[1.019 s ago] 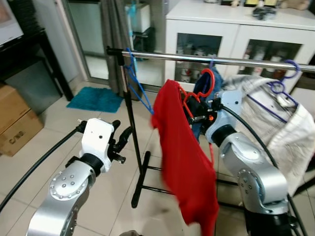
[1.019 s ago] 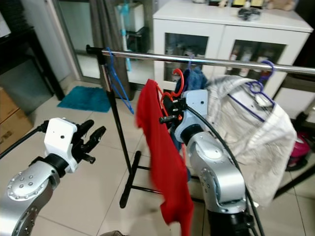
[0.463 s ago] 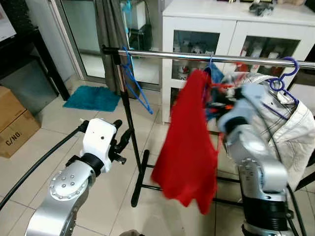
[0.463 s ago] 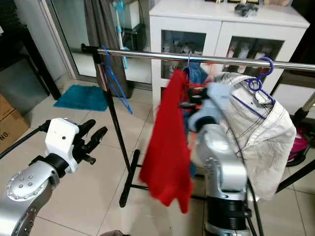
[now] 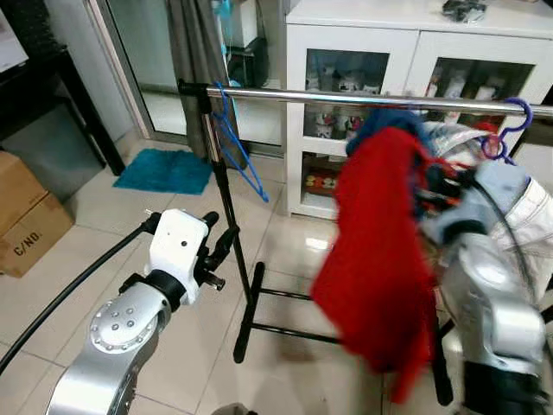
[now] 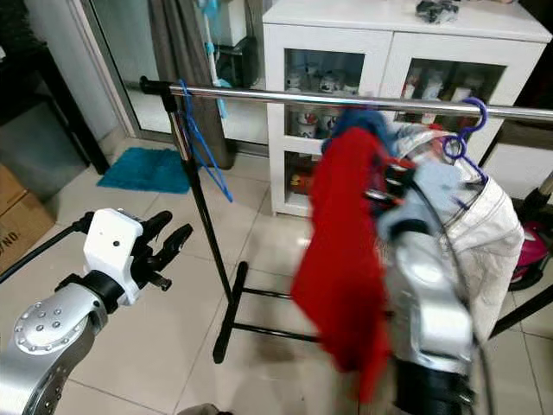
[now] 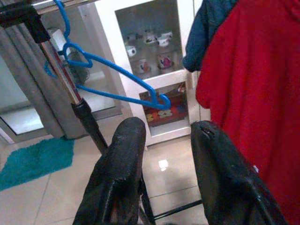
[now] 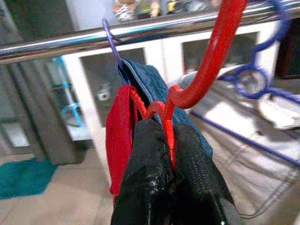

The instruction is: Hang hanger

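A red hanger [image 8: 206, 61] carries a red shirt [image 5: 380, 242], which hangs in the air and is blurred by motion. My right gripper [image 8: 168, 140] is shut on the hanger's neck, just under its hook. The hook is below and in front of the steel rail [image 5: 328, 98], not over it. A blue garment [image 5: 380, 121] on the rail hangs right behind the red shirt. My left gripper [image 5: 220, 242] is held low at the left, open and holding nothing, pointing toward the rack's post.
An empty blue hanger [image 5: 238, 147] hangs at the rail's left end. A white shirt on a purple hanger [image 5: 527, 216] hangs at the right. The rack's black foot [image 5: 246, 333] stands on the tiled floor. A white glass-door cabinet [image 5: 415, 43] is behind; a cardboard box [image 5: 26, 225] at far left.
My right arm has swung to the right, carrying the hanger and red shirt from mid-rail to in front of the blue garment. The left arm has stayed put.
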Motion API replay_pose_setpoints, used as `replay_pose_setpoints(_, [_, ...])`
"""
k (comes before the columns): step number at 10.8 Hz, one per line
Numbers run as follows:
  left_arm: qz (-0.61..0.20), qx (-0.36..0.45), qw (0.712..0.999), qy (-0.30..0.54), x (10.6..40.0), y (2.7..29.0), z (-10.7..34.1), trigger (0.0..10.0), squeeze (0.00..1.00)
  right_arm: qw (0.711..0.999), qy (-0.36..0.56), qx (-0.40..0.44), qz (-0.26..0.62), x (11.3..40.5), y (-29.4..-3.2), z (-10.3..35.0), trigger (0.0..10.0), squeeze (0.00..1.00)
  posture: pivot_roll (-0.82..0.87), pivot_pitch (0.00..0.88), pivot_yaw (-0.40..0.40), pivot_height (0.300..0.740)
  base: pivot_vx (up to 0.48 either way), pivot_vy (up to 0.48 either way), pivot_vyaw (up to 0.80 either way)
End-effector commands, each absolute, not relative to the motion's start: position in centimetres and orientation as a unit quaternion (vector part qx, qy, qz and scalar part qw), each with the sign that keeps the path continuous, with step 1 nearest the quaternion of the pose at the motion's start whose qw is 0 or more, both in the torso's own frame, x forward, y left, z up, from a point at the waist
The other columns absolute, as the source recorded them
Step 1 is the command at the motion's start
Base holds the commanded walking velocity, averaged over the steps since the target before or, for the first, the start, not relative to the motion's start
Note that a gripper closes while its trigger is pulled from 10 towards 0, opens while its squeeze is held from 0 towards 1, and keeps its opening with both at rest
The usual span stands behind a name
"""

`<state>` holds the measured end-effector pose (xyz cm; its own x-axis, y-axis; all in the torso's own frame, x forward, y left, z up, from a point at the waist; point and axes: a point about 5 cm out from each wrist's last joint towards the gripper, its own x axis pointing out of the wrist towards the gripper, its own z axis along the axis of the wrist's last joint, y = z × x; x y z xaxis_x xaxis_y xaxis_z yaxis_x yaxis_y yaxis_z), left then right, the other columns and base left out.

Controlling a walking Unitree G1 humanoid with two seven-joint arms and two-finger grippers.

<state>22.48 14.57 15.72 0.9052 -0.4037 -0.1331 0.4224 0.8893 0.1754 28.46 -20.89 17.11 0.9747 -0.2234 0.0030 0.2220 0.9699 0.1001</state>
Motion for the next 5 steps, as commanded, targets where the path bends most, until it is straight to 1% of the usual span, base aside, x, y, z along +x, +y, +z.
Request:
replay_pose_setpoints(1, [-0.223, 0.102, 0.968, 0.042, 22.4, 14.3, 15.9, 10.0, 0.0, 0.989, -0.043, 0.03, -0.137, 27.8, -22.1, 18.3, 10.0, 0.0, -0.02, 0.013, 0.088, 0.74, 0.0, 0.0, 0.0])
replay_pose_setpoints(2, [-0.225, 0.102, 0.968, 0.042, 22.4, 14.2, 15.9, 10.0, 0.0, 0.989, -0.046, 0.022, -0.14, 27.6, -22.6, 18.4, 10.0, 0.0, -0.02, 0.013, 0.088, 0.74, 0.0, 0.0, 0.0])
replay_pose_setpoints(3, [-0.225, 0.101, 0.968, 0.043, 22.4, 14.2, 15.9, 10.0, 0.0, 0.992, -0.052, 0.017, -0.111, 27.5, -22.6, 18.8, 10.0, 0.0, -0.03, 0.018, 0.089, 0.74, 0.0, 0.0, 0.0])
replay_pose_setpoints(4, [-0.225, 0.102, 0.968, 0.043, 22.5, 14.2, 15.9, 10.0, 0.0, 0.999, -0.03, 0.028, 0.015, 27.8, -19.9, 18.6, 10.0, 0.0, -0.03, 0.021, 0.088, 0.74, 0.0, 0.0, 0.0])
replay_pose_setpoints(5, [-0.22, 0.101, 0.969, 0.038, 22.8, 14.3, 16.1, 10.0, 0.0, 0.992, 0.008, 0.057, 0.117, 27.5, -17.5, 17.6, 10.0, 0.0, -0.02, 0.024, 0.082, 0.74, 0.0, 0.0, 0.0])
